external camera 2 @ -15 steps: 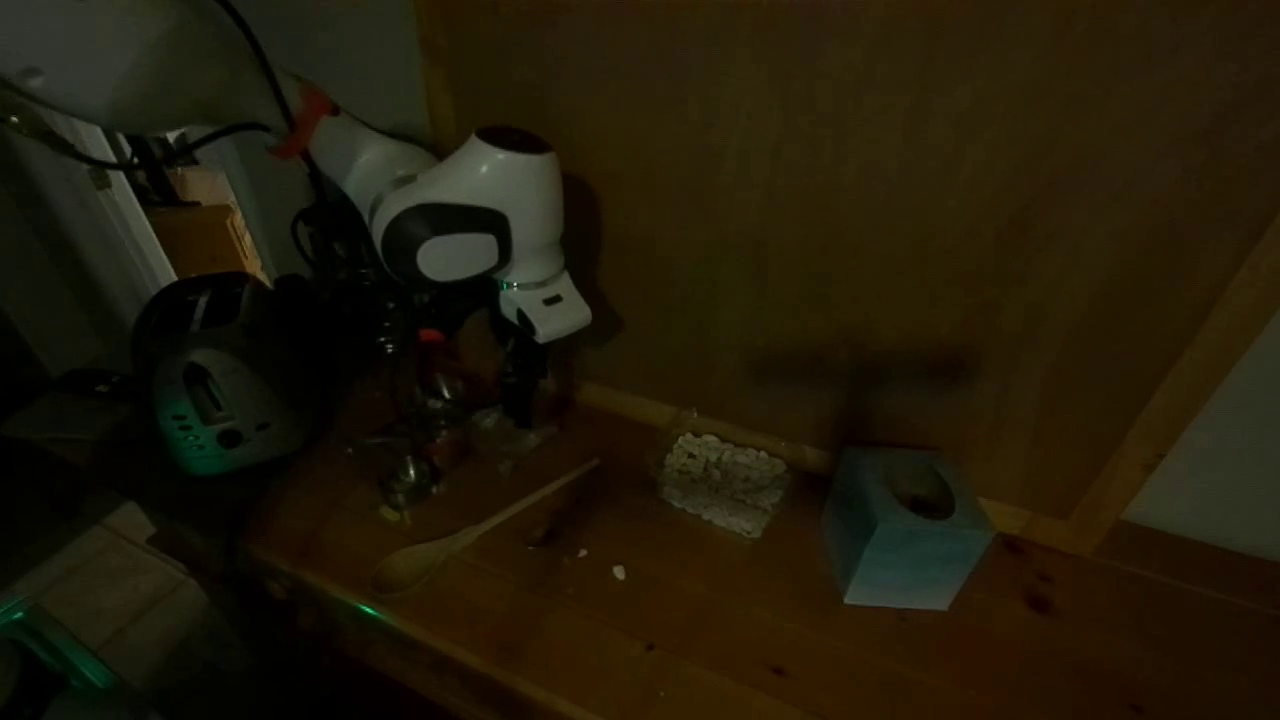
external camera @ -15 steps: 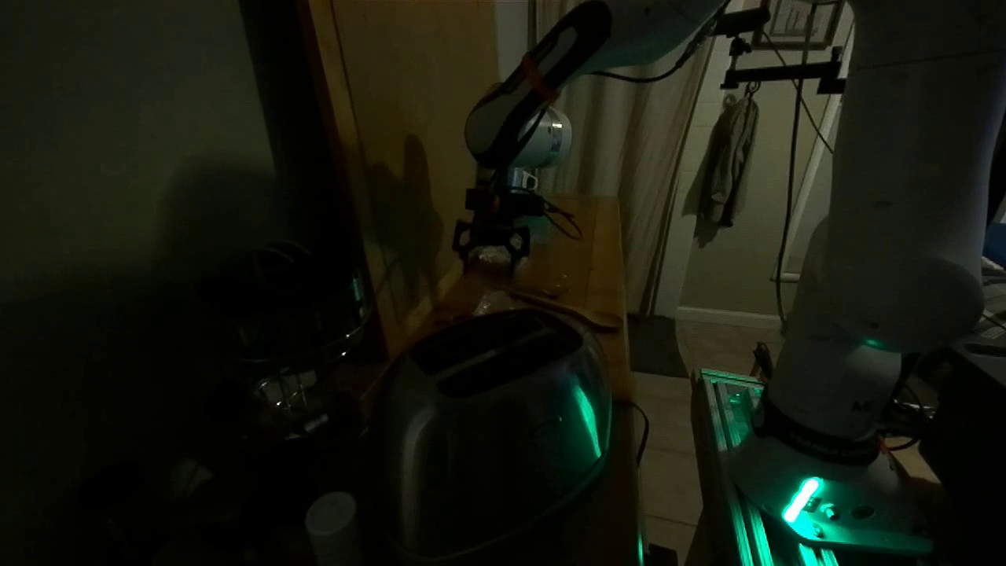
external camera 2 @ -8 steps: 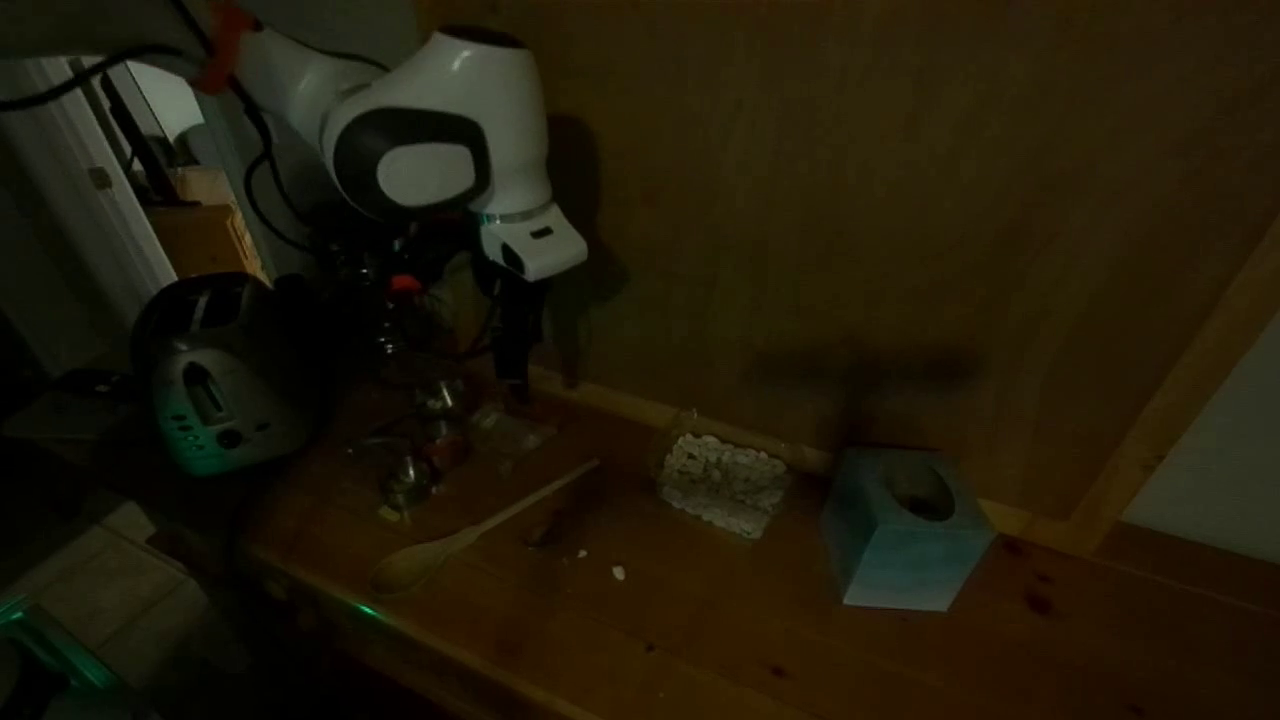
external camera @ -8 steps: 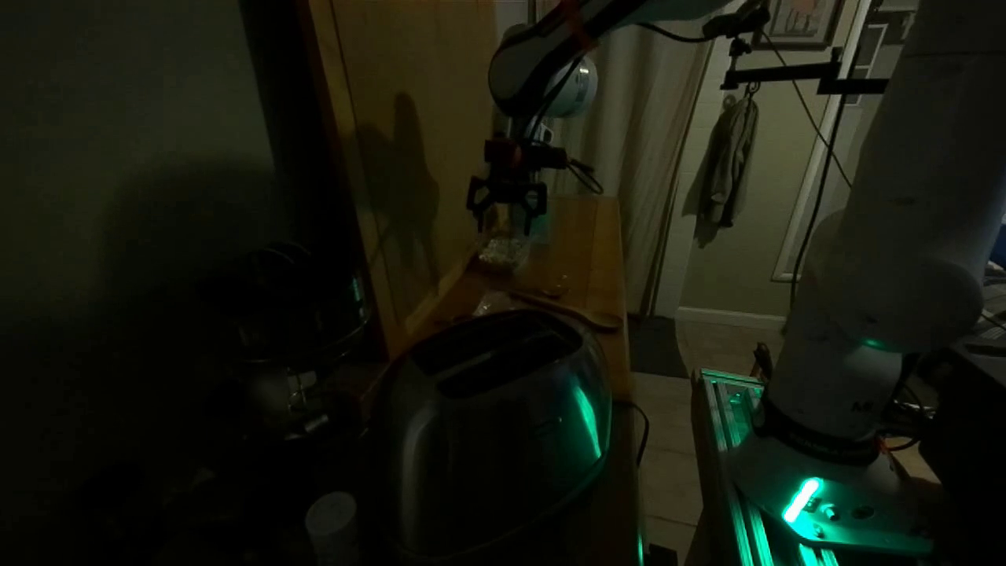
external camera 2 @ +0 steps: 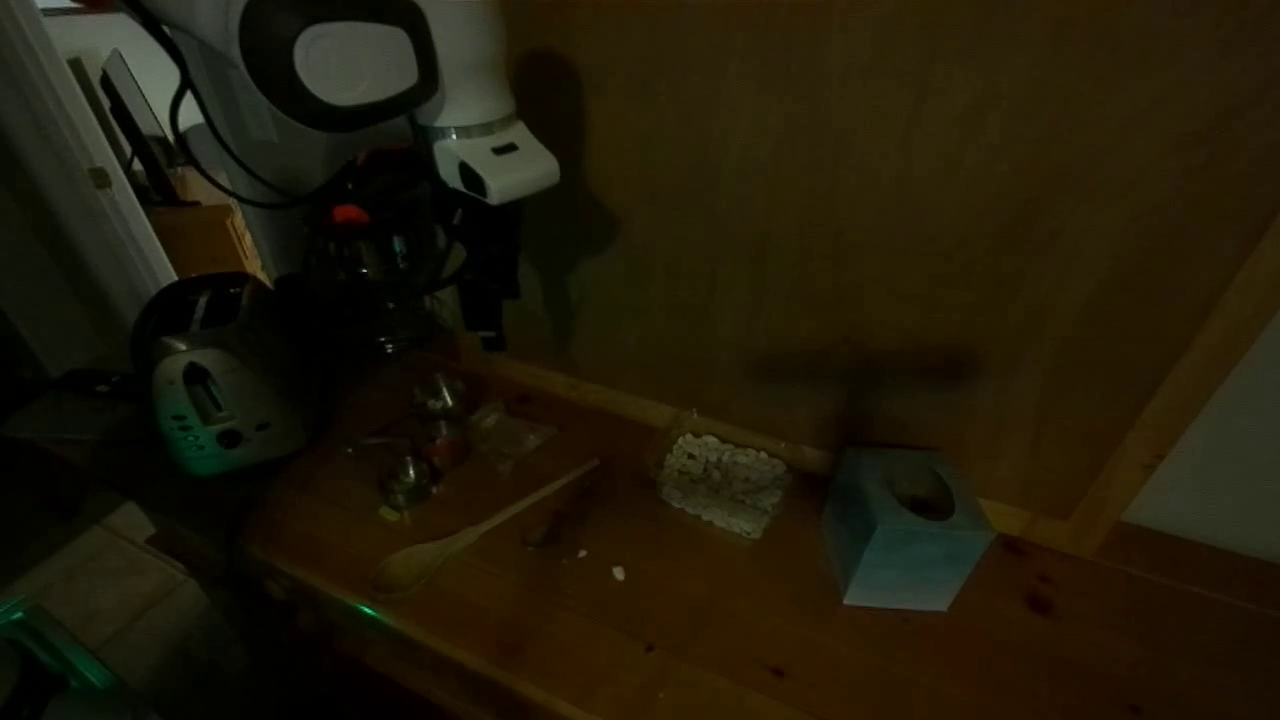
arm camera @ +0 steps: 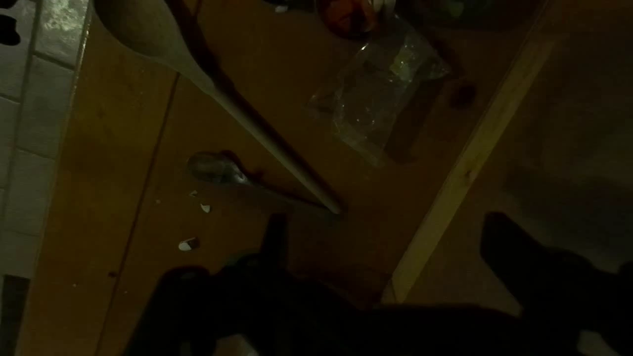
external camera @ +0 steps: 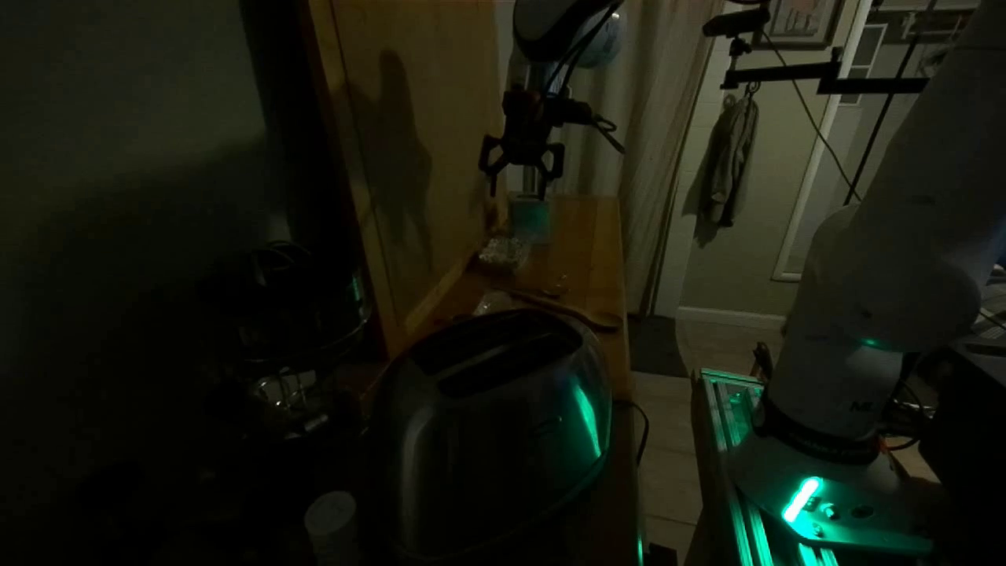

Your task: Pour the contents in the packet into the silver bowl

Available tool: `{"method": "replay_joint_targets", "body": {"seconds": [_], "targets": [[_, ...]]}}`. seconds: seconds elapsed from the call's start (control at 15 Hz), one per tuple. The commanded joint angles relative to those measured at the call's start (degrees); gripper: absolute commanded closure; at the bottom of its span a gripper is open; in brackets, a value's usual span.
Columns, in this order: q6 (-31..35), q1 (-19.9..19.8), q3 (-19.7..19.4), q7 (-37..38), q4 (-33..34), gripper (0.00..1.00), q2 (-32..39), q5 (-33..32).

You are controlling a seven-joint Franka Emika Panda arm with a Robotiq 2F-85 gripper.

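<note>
Climbing over the desk (external camera: 588, 236), in an exterior view, the claw (external camera: 518, 191) stands higher than half a second ago, wide, with nothing seen in its grip. The packet (external camera: 493, 300) stays on the desk at twelve o'clock from the toaster (external camera: 499, 436), whose rim covers part of it. At ten o'clock from the toaster, a dark shiny shape (external camera: 302, 334) might be, or hold, the silver bowl; the gloom won't let me say.

In an exterior view where white pieces (external camera 2: 722, 478) sit at four o'clock from the claw, it has lifted too, and the packet lies apart from it at six o'clock, uncovered. The arm (external camera 2: 465, 80) runs off the top edge, and the claw shows edge-on, so the gap can't be judged there. My reading: no pour is under way, and the claw is leaving without the packet, perhaps to line up afresh.

In the wrist view the fingers (arm camera: 274, 237) stand well apart. Beyond them, at twelve o'clock, the packet looks clear and crumpled; whether anything is inside, I can't tell. A red round thing (arm camera: 346, 17) is cut by the top edge.
</note>
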Motion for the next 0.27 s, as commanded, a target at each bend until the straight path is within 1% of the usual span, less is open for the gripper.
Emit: {"method": "replay_joint_targets", "body": {"seconds": [0.0,0.2], "targets": [[-0.17,-1.05,0.95,-0.25,0.17,0.00,0.47,0.26],[-0.12,-1.01,0.94,-0.23,0.15,0.00,1.02,0.24]]}}
